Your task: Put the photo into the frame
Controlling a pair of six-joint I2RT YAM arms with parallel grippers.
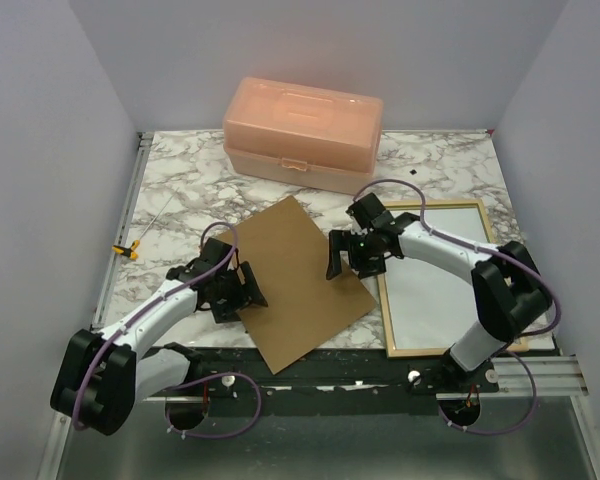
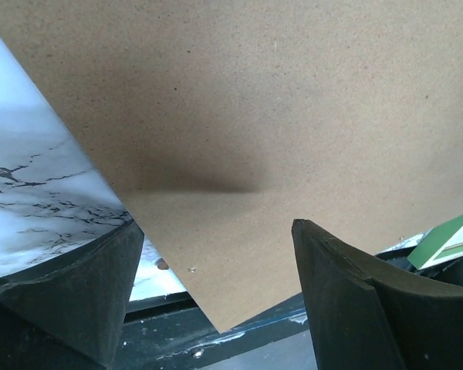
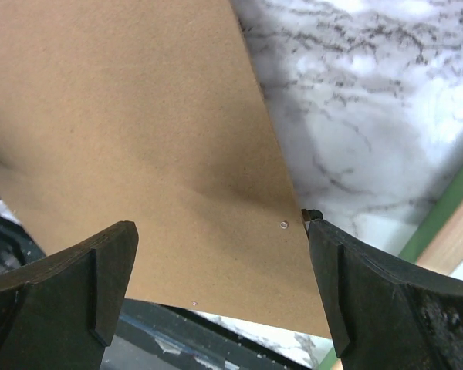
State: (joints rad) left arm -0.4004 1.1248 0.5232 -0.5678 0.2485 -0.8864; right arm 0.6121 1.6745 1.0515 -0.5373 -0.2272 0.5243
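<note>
My left fingers (image 2: 69, 301) are partly closed at the brown board's edge, right fingers open over the board; I judge the frame (image 1: 420, 351) beside it light, rigid, thin, so pinch one rail.

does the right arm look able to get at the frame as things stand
Probably yes. The frame lies flat and uncovered right under the right arm. The open right pincer hangs just off its left rail, and the brown board sits beside it, not on it.
</note>
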